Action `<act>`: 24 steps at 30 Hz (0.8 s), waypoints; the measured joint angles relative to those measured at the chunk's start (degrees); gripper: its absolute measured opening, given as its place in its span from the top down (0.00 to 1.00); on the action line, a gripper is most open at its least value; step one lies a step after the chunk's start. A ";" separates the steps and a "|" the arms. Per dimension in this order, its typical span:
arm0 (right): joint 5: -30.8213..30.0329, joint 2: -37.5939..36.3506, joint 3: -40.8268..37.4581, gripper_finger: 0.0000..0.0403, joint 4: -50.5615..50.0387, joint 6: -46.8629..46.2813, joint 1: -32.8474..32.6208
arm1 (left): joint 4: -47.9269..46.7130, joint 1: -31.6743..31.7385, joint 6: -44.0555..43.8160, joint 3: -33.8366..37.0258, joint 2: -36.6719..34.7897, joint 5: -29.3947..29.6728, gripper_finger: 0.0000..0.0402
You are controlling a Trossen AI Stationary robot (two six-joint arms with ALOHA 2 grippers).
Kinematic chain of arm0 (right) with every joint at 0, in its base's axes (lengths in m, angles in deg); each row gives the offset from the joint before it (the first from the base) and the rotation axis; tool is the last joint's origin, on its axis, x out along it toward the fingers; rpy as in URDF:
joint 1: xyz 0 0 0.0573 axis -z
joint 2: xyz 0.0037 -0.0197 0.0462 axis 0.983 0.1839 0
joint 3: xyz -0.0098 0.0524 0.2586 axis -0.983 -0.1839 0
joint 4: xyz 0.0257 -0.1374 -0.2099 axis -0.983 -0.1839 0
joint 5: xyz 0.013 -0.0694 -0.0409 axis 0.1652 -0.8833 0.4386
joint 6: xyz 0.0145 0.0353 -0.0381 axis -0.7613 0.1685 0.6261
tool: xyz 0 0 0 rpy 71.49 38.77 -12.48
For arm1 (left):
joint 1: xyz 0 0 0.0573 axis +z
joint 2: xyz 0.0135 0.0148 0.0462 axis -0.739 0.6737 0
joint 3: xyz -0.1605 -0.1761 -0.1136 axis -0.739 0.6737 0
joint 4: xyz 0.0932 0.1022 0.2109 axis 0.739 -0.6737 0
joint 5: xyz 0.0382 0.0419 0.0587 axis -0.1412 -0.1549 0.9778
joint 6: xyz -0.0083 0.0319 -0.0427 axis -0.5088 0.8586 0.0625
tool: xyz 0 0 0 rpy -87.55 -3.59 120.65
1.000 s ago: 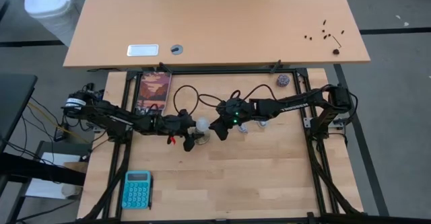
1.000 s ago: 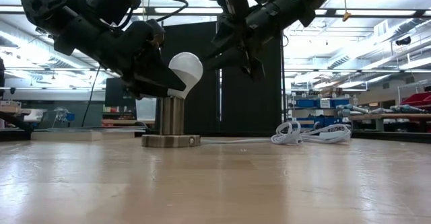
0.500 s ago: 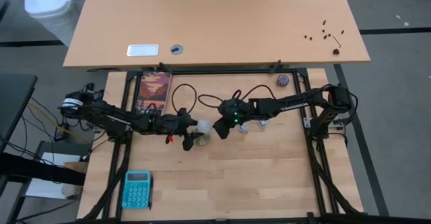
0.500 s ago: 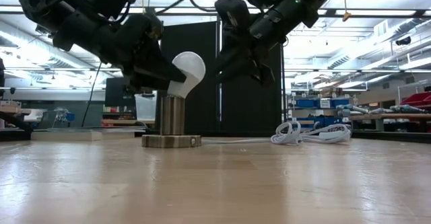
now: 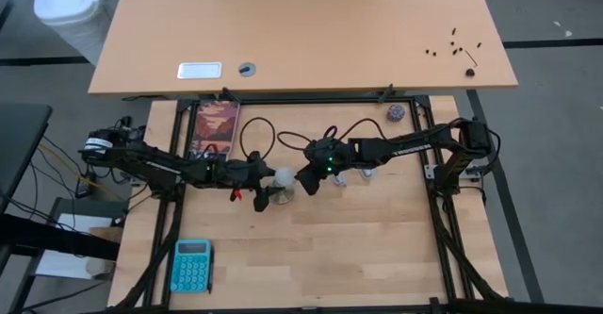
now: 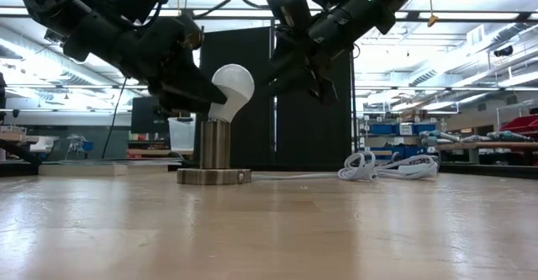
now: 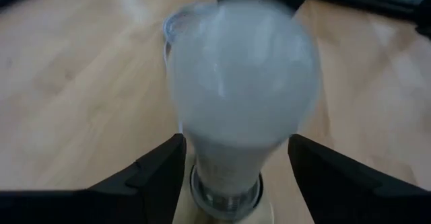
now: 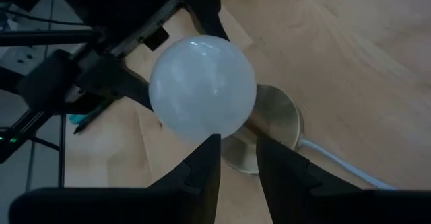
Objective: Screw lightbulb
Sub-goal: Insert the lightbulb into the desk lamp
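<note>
Jaws of left gripper (image 7: 225,173) stand open around neck of lightbulb (image 6: 233,88), white, pear-shaped, tilted; right gripper (image 8: 236,158) jaws slightly apart, empty.

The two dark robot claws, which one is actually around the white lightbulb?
The left claw: its fingers straddle the white pear-shaped lightbulb at the neck, above the metal socket. The right claw hangs apart beside it.

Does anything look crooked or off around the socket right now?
Yes. The lightbulb leans to one side over the socket instead of standing upright, its neck between the open fingers of the left gripper. The right gripper hangs beside it, apart from the bulb.
</note>
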State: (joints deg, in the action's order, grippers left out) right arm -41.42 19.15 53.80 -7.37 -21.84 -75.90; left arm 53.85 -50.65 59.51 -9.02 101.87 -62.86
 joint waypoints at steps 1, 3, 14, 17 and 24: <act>0.03 0.00 0.00 0.74 0.14 0.16 0.00 | -0.59 0.00 -0.48 0.02 0.02 0.00 0.32; 0.10 0.00 0.00 0.74 0.18 0.31 0.00 | -0.90 0.00 -1.38 0.04 0.02 -0.02 0.30; 1.71 0.00 0.00 0.74 2.27 1.57 -0.07 | -4.41 0.00 -1.72 -0.75 -1.49 -0.41 0.22; 1.71 0.00 0.00 0.74 3.07 1.61 -0.07 | -11.10 0.00 -0.73 -1.77 -3.83 -0.13 0.22; 1.82 0.00 0.00 0.74 3.75 1.84 -0.07 | -20.83 0.00 1.03 -4.07 -8.00 -0.09 0.22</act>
State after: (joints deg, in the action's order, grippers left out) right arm -39.59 19.15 53.80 -3.63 -20.00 -75.96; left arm 33.02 -50.65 60.55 -13.09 93.87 -62.95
